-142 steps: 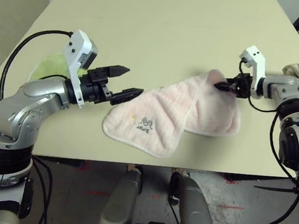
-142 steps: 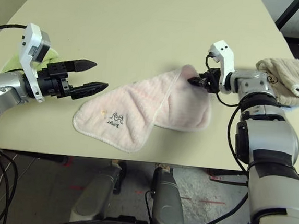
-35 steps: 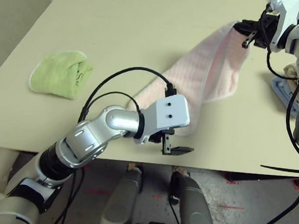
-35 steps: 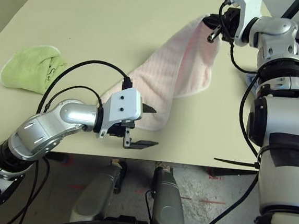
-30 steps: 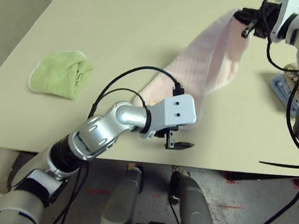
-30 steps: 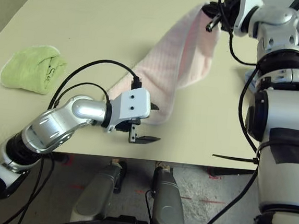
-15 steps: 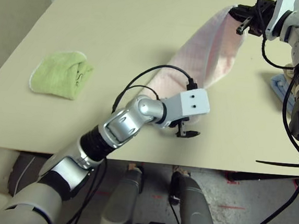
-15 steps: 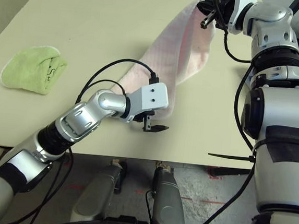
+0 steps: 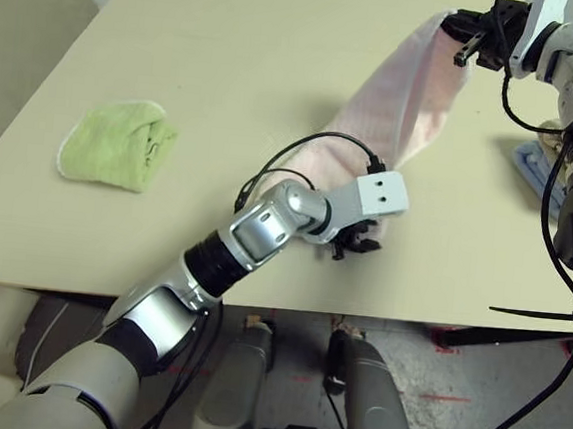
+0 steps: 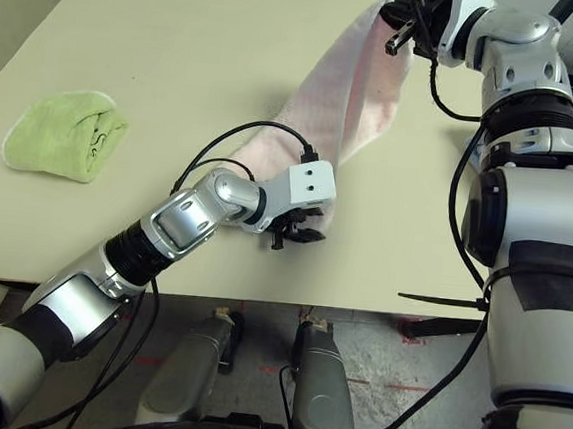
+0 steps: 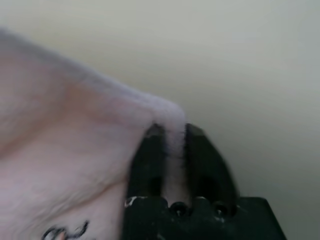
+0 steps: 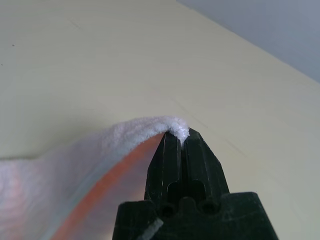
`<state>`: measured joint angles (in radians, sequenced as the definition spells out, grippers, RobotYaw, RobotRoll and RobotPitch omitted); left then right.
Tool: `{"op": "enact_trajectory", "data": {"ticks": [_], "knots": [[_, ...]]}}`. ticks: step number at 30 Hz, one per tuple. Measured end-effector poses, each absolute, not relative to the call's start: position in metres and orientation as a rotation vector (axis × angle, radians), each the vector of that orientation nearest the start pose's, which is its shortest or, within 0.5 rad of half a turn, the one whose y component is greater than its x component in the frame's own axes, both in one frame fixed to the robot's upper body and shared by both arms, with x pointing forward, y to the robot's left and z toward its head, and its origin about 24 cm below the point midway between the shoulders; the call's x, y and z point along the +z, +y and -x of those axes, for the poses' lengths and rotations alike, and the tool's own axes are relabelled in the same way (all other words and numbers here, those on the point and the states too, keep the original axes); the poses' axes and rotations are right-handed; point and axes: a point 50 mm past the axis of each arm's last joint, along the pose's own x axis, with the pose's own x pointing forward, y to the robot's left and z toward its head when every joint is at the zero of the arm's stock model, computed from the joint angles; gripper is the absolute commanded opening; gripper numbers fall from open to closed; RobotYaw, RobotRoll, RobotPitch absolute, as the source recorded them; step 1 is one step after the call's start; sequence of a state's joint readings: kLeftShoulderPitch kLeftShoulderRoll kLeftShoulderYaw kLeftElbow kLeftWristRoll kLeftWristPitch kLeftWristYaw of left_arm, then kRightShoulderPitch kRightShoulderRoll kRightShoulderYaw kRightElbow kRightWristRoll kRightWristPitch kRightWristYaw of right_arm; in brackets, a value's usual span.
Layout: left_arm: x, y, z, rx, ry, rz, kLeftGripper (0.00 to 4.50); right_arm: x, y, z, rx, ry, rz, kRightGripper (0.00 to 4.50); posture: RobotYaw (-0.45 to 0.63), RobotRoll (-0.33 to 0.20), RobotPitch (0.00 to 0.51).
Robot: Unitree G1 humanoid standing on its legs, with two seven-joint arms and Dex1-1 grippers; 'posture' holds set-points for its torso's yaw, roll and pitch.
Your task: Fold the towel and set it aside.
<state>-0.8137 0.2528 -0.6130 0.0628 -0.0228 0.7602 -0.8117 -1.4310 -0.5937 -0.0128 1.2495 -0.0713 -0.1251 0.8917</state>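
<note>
Your left arm reaches low across the near edge of the table [image 9: 227, 89], forearm stretched out and wrist bent, and the left gripper [image 11: 174, 137] has its black fingers still closing around the near corner of the pink towel [image 9: 401, 109]. Your right arm is raised at the far right, its right gripper [image 12: 180, 142] pointing level and clamped on the towel's far white-edged corner, so the towel hangs stretched in a long diagonal band between the two grippers, its lower end on the table. Dark embroidered script shows on the towel by the left fingers but you cannot read it; the green towel [image 9: 117, 144] lies well apart to the left.
</note>
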Motion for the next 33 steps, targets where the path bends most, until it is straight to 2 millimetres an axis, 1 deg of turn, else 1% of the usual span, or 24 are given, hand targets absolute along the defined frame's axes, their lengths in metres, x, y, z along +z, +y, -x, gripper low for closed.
{"op": "enact_trajectory", "data": {"ticks": [3, 6, 10, 13, 16, 20, 24, 25, 29, 32, 33], "knots": [[0.147, 0.029, -0.31, -1.171, 0.353, -0.553, 0.02, 0.29, -0.232, -0.401, 0.592, -0.088, 0.536, 0.0, 0.13, 0.0, 0.122], [0.18, 0.052, -0.313, -1.111, 0.279, -0.422, 0.02, 0.28, -0.244, -0.398, 0.59, -0.048, 0.533, 0.0, 0.14, 0.0, 0.123], [0.216, 0.073, -0.308, -1.093, 0.211, -0.29, 0.02, 0.274, -0.249, -0.396, 0.596, -0.032, 0.528, 0.0, 0.15, 0.0, 0.12], [0.245, 0.099, -0.306, -1.044, 0.155, -0.232, 0.02, 0.266, -0.256, -0.394, 0.586, -0.014, 0.526, 0.0, 0.15, 0.0, 0.119], [0.266, 0.125, -0.306, -0.985, 0.111, -0.171, 0.02, 0.262, -0.263, -0.392, 0.574, -0.004, 0.52, 0.0, 0.15, 0.0, 0.118], [0.283, 0.149, -0.307, -0.923, 0.071, -0.127, 0.02, 0.261, -0.27, -0.389, 0.56, -0.008, 0.509, 0.0, 0.16, 0.0, 0.115], [0.299, 0.19, -0.312, -0.774, 0.043, -0.09, 0.02, 0.256, -0.283, -0.382, 0.59, 0.012, 0.488, 0.0, 0.17, 0.0, 0.112], [0.302, 0.197, -0.312, -0.746, 0.034, -0.085, 0.02, 0.257, -0.284, -0.38, 0.605, 0.009, 0.482, 0.0, 0.17, 0.0, 0.112], [0.304, 0.21, -0.316, -0.693, 0.019, -0.084, 0.02, 0.259, -0.285, -0.375, 0.691, 0.001, 0.454, 0.0, 0.17, 0.0, 0.106], [0.31, 0.219, -0.319, -0.657, 0.001, -0.085, 0.02, 0.259, -0.29, -0.369, 0.769, 0.036, 0.418, 0.0, 0.17, 0.0, 0.106], [0.313, 0.222, -0.319, -0.645, -0.008, -0.089, 0.02, 0.259, -0.291, -0.367, 0.793, 0.05, 0.403, 0.0, 0.16, 0.0, 0.099]]}}
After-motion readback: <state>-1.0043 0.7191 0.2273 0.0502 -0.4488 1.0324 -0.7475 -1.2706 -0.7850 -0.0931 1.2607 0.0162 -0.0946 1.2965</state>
